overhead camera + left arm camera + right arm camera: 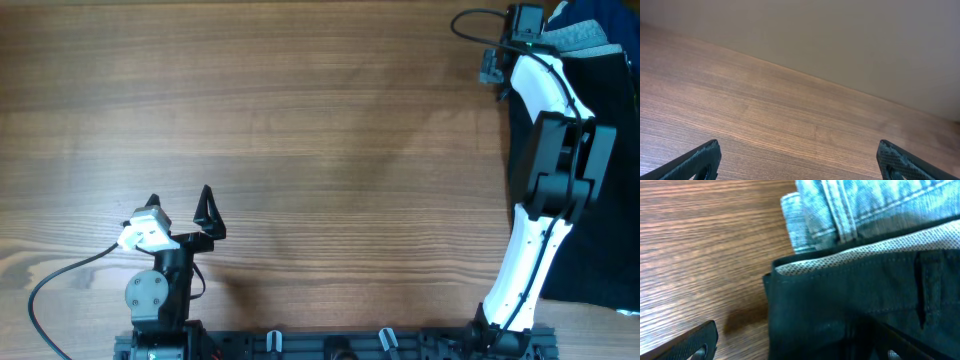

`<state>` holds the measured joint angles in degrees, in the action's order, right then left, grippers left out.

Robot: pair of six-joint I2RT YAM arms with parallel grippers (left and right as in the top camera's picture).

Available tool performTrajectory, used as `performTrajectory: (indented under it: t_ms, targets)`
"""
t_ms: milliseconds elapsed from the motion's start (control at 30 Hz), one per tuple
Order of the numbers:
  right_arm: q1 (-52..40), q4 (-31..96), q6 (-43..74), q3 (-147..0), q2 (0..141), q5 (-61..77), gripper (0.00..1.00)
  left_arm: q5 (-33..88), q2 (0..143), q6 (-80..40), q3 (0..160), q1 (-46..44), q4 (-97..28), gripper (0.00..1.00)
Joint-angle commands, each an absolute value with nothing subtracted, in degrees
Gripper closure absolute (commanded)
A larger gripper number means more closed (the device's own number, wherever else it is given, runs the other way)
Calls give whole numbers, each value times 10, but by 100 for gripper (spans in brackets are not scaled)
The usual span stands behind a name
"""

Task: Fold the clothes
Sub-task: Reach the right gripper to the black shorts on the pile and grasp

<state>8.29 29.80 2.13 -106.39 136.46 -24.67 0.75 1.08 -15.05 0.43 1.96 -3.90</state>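
Observation:
The black shorts (600, 150) lie at the table's right edge, partly under my right arm. In the right wrist view the black shorts (840, 305) show a thin white mesh edge strip, and the light-blue denim shorts (860, 210) lie just beyond them. My right gripper (800, 350) is open and straddles the black shorts' left edge, with one finger over bare wood and the other over the fabric. In the overhead view it (497, 68) is at the far right. My left gripper (180, 208) is open and empty at the near left, over bare wood (802, 165).
The wooden table (300, 130) stretches between the two arms. A dark-blue garment (600, 10) and the pale denim (585, 35) are bunched at the far right corner. The left arm's cable (60, 275) loops at the near left. A wall rises beyond the table's far edge (840, 45).

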Motion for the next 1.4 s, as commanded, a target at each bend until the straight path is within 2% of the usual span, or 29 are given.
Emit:
performTrajectory:
  t_ms: [0, 133, 433, 533, 667, 800, 1367]
  targets:
    - [83, 303, 47, -1076, 1388, -275, 4, 15, 8, -137, 3, 16, -44, 0]
    - [83, 303, 50, -1076, 1388, -275, 15, 15, 8, -137, 3, 16, -43, 0]
    - [83, 318, 52, -1075, 1401, -288, 21, 15, 8, -137, 3, 16, -44, 0]
    - [83, 320, 52, -1075, 1402, -288, 38, 15, 8, -137, 3, 16, -44, 0]
    - [83, 325, 67, -1076, 1401, -294, 72, 15, 8, -137, 3, 16, -44, 0]
    - [83, 329, 88, -1076, 1392, -312, 94, 15, 8, -137, 3, 16, -43, 0]
    - [83, 347, 140, -1076, 1265, -309, 96, 15, 8, -137, 3, 16, -44, 0]
